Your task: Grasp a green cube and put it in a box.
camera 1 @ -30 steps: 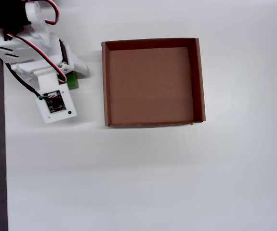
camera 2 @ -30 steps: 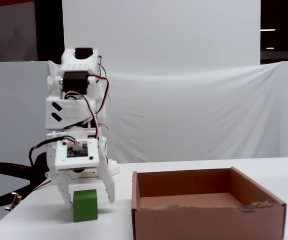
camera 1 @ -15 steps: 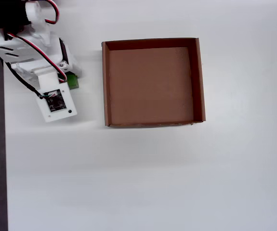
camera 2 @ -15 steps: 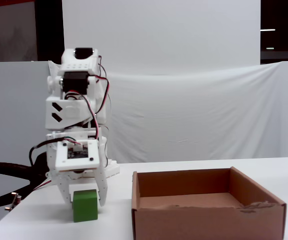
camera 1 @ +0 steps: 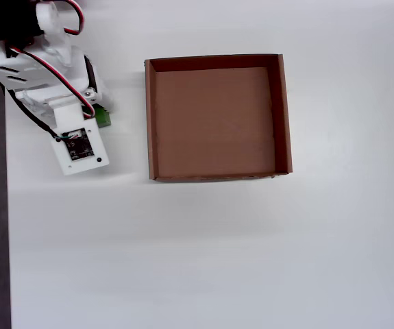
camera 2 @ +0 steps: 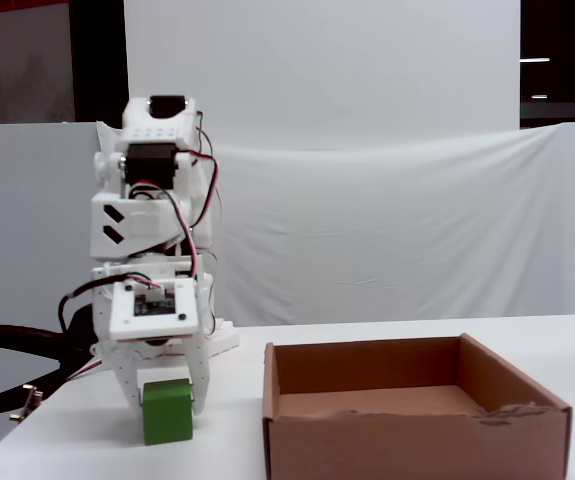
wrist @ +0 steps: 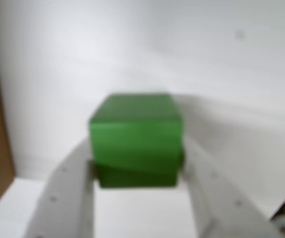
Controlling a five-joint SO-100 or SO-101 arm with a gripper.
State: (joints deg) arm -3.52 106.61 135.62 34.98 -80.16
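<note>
The hand point(camera 2: 167, 395) has pinched in on the cube point(camera 2: 166, 411), a finger against each side, low on the bench point(camera 2: 227, 445) left of the box point(camera 2: 417, 415) in the fixed view. The grasp looks made. Next I'd expect a lift clear of the near wall, then a swing over the empty floor.

We are watching the gripper point(camera 2: 164, 398) closing: its two white fingers point(camera 2: 200, 385), spread wide of the green cube point(camera 2: 166, 412) a second ago, are now pressing against both its sides. In the fixed view the cube is now sitting slightly further left than before and a little tilted. In the overhead view the protruding finger is drawing in beside the cube point(camera 1: 103, 118).
</note>
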